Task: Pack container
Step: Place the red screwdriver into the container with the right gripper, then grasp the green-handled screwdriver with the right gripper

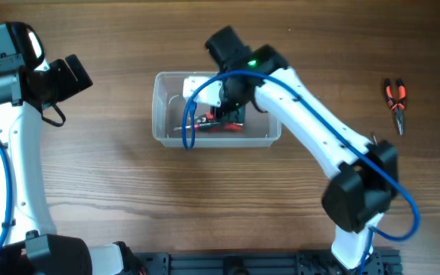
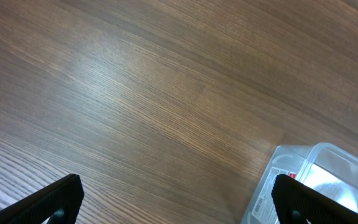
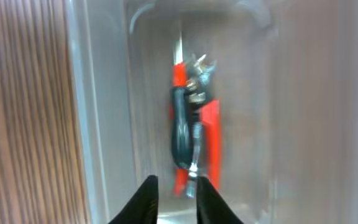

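Note:
The clear plastic container (image 1: 159,114) sits on the wooden table near the middle, left to right. Red and dark hand tools (image 1: 220,124) lie inside it. My right gripper (image 1: 232,107) hangs over the container's inside. In the right wrist view its fingers (image 3: 177,199) are slightly apart with nothing between them, well above the tools (image 3: 191,124) and beside the container wall (image 3: 104,93). My left gripper (image 1: 81,75) is up and to the left of the container. In the left wrist view it is wide open and empty (image 2: 176,199), with a container corner (image 2: 328,165) at the lower right.
Orange-handled pliers (image 1: 395,101) lie on the table at the far right, away from both grippers. The right arm's blue cable (image 1: 189,114) loops over the container's front rim. Bare wooden tabletop (image 2: 135,93) lies under the left gripper.

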You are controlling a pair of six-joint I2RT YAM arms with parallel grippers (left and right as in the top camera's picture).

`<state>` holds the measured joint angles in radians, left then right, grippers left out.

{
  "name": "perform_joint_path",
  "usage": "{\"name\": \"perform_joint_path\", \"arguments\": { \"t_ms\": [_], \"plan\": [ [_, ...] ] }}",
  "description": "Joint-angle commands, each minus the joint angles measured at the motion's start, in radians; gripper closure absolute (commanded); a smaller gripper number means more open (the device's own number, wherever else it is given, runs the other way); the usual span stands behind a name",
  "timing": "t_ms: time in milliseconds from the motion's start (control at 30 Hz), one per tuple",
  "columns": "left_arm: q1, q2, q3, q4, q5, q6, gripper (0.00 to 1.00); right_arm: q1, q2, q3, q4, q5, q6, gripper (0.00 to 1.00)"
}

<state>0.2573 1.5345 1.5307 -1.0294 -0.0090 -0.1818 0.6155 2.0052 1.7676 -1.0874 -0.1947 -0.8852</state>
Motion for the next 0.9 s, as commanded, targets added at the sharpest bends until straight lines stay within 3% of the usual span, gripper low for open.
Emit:
{"name": "perform_joint_path", "arguments": {
  "t_ms": [0, 133, 333, 367, 433, 500, 633, 700, 867],
  "plan": [
    [0.002, 0.003, 0.002, 0.0, 0.012, -0.013, 0.0, -0.007, 0.071, -0.064, 0.031, -0.023, -0.003, 0.82],
    [0.002, 0.003, 0.002, 0.0, 0.012, -0.013, 0.0, -0.007, 0.072, -0.051, 0.091, 0.048, 0.126, 0.78],
    [0.002, 0.003, 0.002, 0.001, 0.012, -0.013, 0.0, -0.047, -0.057, 0.133, 0.1, 0.245, 0.399, 0.77],
    [0.002, 0.003, 0.002, 0.001, 0.012, -0.013, 0.0, -0.071, -0.089, 0.155, 0.095, 0.263, 0.462, 0.73],
    [0.002, 0.003, 0.002, 0.001, 0.012, -0.013, 0.0, -0.132, -0.157, 0.175, 0.069, 0.281, 0.572, 0.53],
    [0.002, 0.003, 0.002, 0.001, 0.012, -0.013, 0.0, -0.219, -0.231, 0.175, 0.013, 0.281, 0.657, 0.43],
    [0.002, 0.003, 0.002, 0.001, 0.012, -0.013, 0.0, -0.448, -0.341, 0.175, -0.174, 0.281, 0.83, 0.01],
    [0.002, 0.003, 0.002, 0.001, 0.012, -0.013, 0.0, -0.58, -0.367, 0.175, -0.294, 0.281, 0.923, 0.0],
    [0.002, 0.003, 0.002, 0.016, 0.013, -0.013, 0.0, -0.797, -0.371, 0.172, -0.495, 0.217, 0.996, 0.0]
  ]
}}
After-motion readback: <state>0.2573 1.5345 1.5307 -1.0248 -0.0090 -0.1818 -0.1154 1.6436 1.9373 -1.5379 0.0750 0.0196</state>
